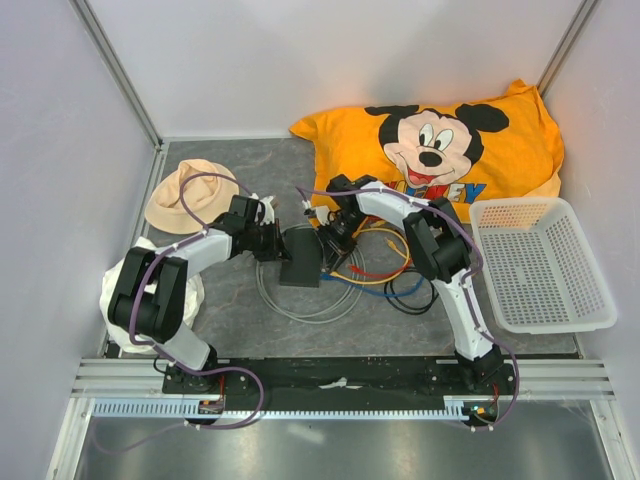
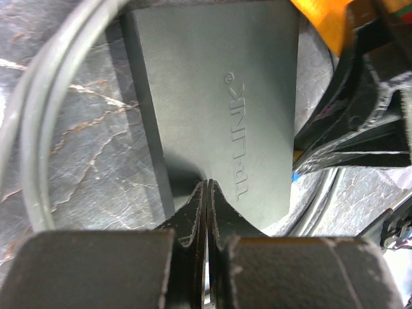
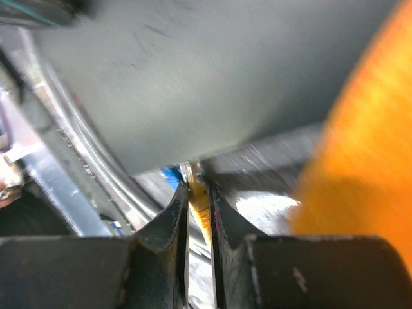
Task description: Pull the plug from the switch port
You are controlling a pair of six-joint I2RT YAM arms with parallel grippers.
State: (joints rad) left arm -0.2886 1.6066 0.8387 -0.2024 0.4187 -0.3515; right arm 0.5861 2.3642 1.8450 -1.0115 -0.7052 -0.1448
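Observation:
The switch (image 1: 300,258) is a flat dark grey box lying mid-table, with its top face filling the left wrist view (image 2: 225,84). My left gripper (image 1: 275,243) is shut with nothing between its fingers, its tips (image 2: 207,185) at the left part of the switch's top. My right gripper (image 1: 326,240) sits at the switch's right side, shut on the yellow plug (image 3: 199,203). The plug's front end meets the edge of the switch (image 3: 193,77). Whether it is seated in the port cannot be told. A blue plug (image 3: 170,175) shows just left of it.
Yellow, red, blue and black cables (image 1: 385,272) trail right of the switch, and a grey cable coil (image 1: 300,308) lies around it. A white mesh basket (image 1: 545,262) stands at the right, an orange Mickey pillow (image 1: 460,140) behind, a beige hat (image 1: 190,195) and white cloth (image 1: 125,285) left.

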